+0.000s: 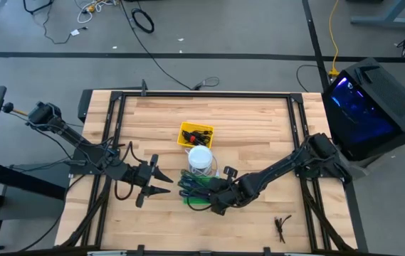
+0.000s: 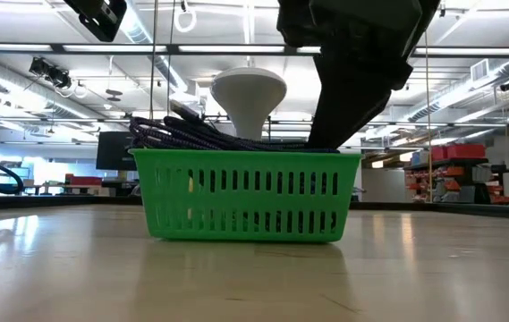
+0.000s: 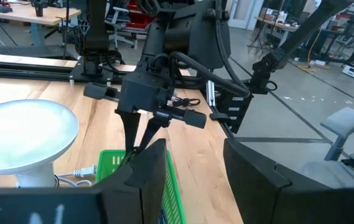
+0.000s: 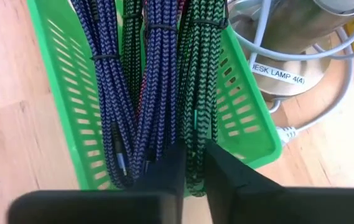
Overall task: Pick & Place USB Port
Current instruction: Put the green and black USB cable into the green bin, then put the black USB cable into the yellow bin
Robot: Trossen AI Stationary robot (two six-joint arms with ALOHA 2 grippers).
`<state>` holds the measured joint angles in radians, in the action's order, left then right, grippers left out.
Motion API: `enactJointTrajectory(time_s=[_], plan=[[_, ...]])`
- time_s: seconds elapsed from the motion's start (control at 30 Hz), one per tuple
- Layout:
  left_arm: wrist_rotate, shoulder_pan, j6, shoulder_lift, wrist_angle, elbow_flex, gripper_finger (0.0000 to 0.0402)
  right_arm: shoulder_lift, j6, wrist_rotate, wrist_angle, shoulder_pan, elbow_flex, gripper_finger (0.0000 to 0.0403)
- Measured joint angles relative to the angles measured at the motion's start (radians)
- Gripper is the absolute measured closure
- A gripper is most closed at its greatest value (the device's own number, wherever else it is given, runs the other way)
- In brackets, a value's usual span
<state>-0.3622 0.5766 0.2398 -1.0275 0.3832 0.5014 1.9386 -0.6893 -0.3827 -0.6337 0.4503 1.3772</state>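
Note:
A green basket (image 1: 196, 190) near the table's middle holds coiled braided cables, purple (image 4: 158, 74) and green-black (image 4: 201, 81). My right gripper (image 4: 194, 154) slants down into the basket's near end, its fingers a narrow gap apart over the green-black coil. Just beyond the basket stands a white desk lamp (image 1: 200, 158). Farther back, a yellow bin (image 1: 185, 139) holds small black pieces with red marks (image 1: 196, 133); which of them is the USB port is too small to tell. My left gripper (image 1: 158, 182) hangs open, left of the basket, with nothing in it. My right gripper has its fingertips (image 4: 172, 163) on either side of a strand at the near end of the green-black coil (image 4: 195, 134), coming from above and slanting down. Whether the fingers touch the strand I cannot tell. The coil lies in the basket.
The lamp's grey cord and plug (image 4: 288, 130) lie on the wood beside the basket. A small bundled black cable lies near the table's front right. A black frame (image 1: 202, 95) runs around the tabletop. Bare wood lies right of the basket.

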Motion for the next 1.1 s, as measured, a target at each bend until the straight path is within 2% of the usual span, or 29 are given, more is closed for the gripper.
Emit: enactJointTrajectory(time_s=[0.27, 0.4, 0.53, 0.6, 0.77, 0.93, 1.1], plan=[[0.0, 0.0, 0.0, 0.0, 0.0, 0.0, 0.0236, -0.011, 0.016, -0.029, 0.002, 0.0, 0.0, 0.025], [0.0, 0.0, 0.0, 0.0, 0.0, 0.0, 0.0236, -0.035, 0.02, -0.029, -0.014, -0.004, 0.0, 0.0222], [0.0, 0.0, 0.0, 0.0, -0.002, 0.0, 0.0236, -0.086, 0.045, -0.042, -0.027, -0.004, 0.0, 0.022], [0.0, 0.0, 0.001, 0.0, -0.002, 0.0, 0.0236, -0.12, 0.046, -0.014, -0.05, -0.001, 0.0, 0.0226], [0.0, 0.0, 0.004, 0.0, -0.01, 0.0, 0.0236, -0.179, 0.009, 0.176, -0.147, 0.044, 0.0, 0.0244], [0.0, 0.0, 0.004, 0.0, -0.009, 0.0, 0.0236, -0.192, -0.158, 0.344, -0.284, 0.15, 0.0, 0.0252], [0.0, 0.0, 0.011, 0.0, -0.008, 0.0, 0.0236, -0.191, -0.382, 0.377, -0.382, 0.291, 0.0, 0.0252]])
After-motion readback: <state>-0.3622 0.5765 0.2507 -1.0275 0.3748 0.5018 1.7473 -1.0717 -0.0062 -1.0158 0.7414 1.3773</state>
